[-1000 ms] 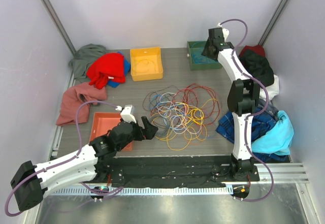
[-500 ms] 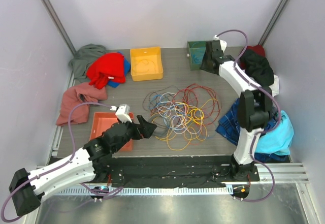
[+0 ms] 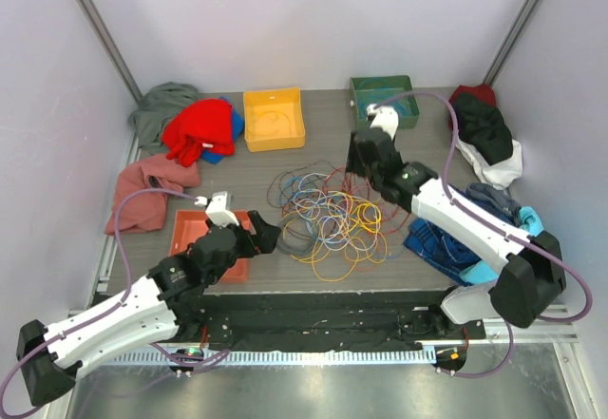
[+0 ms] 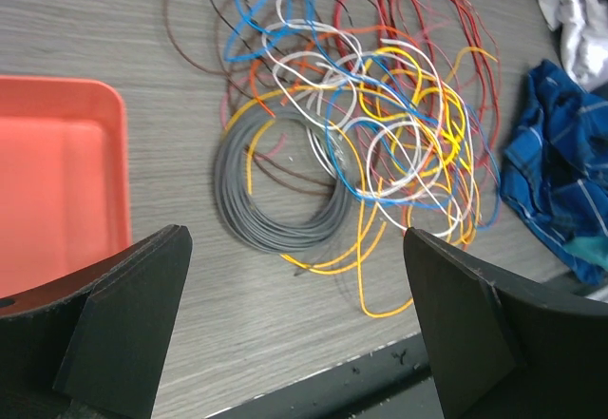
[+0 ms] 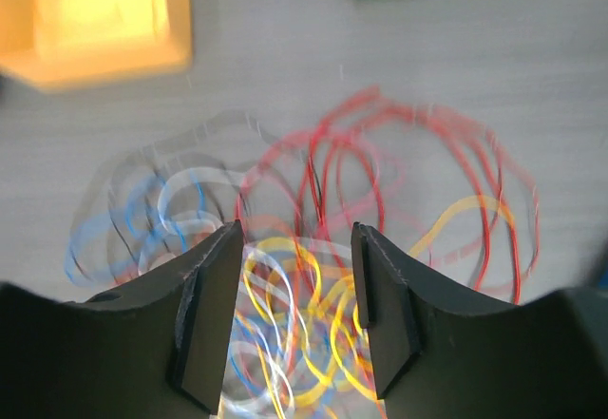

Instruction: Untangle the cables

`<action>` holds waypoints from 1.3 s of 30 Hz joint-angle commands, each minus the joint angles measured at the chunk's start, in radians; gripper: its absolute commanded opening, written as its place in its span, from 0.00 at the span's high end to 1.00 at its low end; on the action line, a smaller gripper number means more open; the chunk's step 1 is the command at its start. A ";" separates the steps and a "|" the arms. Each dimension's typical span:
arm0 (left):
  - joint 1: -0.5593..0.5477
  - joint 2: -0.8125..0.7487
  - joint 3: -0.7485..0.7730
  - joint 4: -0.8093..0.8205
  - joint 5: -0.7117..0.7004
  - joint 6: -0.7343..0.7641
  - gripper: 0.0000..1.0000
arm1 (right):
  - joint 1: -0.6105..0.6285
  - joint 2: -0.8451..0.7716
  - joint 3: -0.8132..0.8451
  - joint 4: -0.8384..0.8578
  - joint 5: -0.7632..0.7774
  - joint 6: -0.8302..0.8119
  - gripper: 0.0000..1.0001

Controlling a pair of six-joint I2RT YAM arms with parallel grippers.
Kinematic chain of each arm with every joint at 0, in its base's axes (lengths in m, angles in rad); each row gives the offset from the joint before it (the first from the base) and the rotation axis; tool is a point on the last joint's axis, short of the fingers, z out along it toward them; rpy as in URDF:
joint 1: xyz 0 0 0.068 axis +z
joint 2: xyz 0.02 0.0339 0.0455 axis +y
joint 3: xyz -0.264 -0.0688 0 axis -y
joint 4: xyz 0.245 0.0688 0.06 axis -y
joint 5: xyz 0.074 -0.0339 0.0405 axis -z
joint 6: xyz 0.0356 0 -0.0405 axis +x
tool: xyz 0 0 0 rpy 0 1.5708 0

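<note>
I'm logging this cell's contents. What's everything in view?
cables: one tangled pile, red, orange, yellow, blue, white, grey, black; table centre
yellow bin: one, yellow; far side
green bin: one, green; far side, right
tray: one, orange-red; near left
left clothes: several, grey, red, pink; left edge
right clothes: several, black, white, blue, turquoise; right edge
table: one, grey wood
left gripper: one, black, open; beside tray
right gripper: one, black, open; above cables

We're looking into a robotics lab test cell. White panel walls box in a grey tabletop, with two robot arms based by an aluminium rail.
</note>
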 commanded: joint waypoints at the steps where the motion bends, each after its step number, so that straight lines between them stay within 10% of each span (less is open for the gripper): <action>1: 0.001 0.012 0.091 -0.118 -0.123 0.009 0.00 | 0.032 -0.119 -0.182 0.078 0.031 0.070 0.43; 13: 0.001 0.106 0.191 -0.252 -0.161 -0.004 0.00 | 0.035 -0.220 -0.401 0.083 -0.148 0.041 0.43; 39: 0.001 0.195 0.168 -0.158 -0.022 -0.007 0.00 | 0.018 -0.148 -0.580 -0.031 0.147 0.260 0.45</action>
